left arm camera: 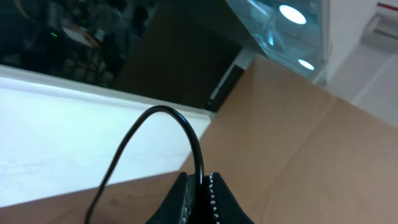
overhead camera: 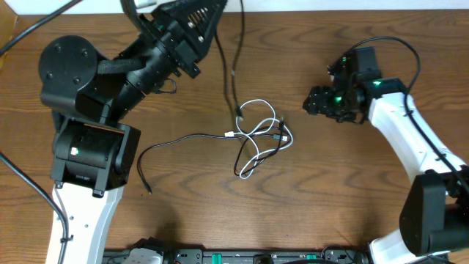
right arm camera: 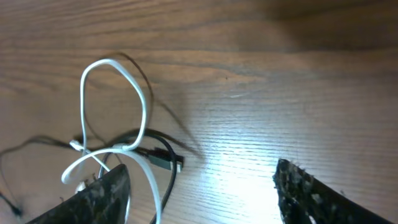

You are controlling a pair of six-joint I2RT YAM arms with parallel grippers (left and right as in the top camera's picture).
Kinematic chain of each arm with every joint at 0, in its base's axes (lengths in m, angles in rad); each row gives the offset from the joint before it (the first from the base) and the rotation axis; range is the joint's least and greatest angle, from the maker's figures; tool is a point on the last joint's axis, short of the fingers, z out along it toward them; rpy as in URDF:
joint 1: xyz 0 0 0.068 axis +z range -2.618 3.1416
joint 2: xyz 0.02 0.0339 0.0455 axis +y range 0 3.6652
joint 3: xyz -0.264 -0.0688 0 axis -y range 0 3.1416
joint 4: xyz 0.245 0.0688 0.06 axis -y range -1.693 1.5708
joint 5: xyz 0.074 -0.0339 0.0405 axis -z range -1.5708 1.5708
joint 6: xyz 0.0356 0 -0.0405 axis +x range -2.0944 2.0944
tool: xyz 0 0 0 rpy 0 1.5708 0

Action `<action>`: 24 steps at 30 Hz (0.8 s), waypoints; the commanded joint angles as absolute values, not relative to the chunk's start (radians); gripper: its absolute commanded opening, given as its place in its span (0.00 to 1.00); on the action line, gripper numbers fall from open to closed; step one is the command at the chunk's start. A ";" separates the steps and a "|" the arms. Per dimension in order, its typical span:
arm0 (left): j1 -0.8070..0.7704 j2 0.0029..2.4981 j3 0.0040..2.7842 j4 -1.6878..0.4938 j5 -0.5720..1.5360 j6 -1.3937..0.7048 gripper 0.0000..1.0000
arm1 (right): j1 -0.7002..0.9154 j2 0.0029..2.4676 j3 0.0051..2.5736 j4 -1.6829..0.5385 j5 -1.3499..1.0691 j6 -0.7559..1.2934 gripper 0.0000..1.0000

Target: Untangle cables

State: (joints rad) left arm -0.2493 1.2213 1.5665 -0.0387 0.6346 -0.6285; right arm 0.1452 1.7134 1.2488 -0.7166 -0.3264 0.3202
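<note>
I judge the job barely begun: the black cord (left arm camera: 160,109) and white cord (right arm camera: 107,61) lie crossed in a knot of loops near the middle of the bench (overhead camera: 330,191). My left jaws, up at 11 o'clock, are clenched on a stretch of the black cord. The wrist view shows it pinched between the fingertips (left arm camera: 214,199) and arching away. From that grip it runs toward 5 o'clock, down into the knot. A loose black tail leaves the knot toward 8 o'clock and lies flat. My right jaws sit at 2 o'clock of the knot, released, with bare wood between the fingers (right arm camera: 311,193). One finger overlaps the white loop in its own view, but it does not touch it. What is left, as I see it, is drawing the black out of the white loops and laying the two apart. No box, tray or bin shows anywhere, so there are no contents to report
</note>
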 commanded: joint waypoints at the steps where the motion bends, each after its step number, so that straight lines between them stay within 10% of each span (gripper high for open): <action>1: -0.239 1.232 1.596 -0.012 0.575 -0.640 0.08 | 0.129 1.612 1.323 -0.714 -0.574 0.039 0.75; 10: -0.239 1.301 1.596 0.066 0.558 -0.878 0.08 | 0.190 1.464 1.345 -0.513 -1.124 -0.136 0.80; 24: -0.239 1.349 1.596 0.112 0.565 -1.165 0.08 | 0.350 1.505 1.345 -0.253 -1.136 -0.036 0.81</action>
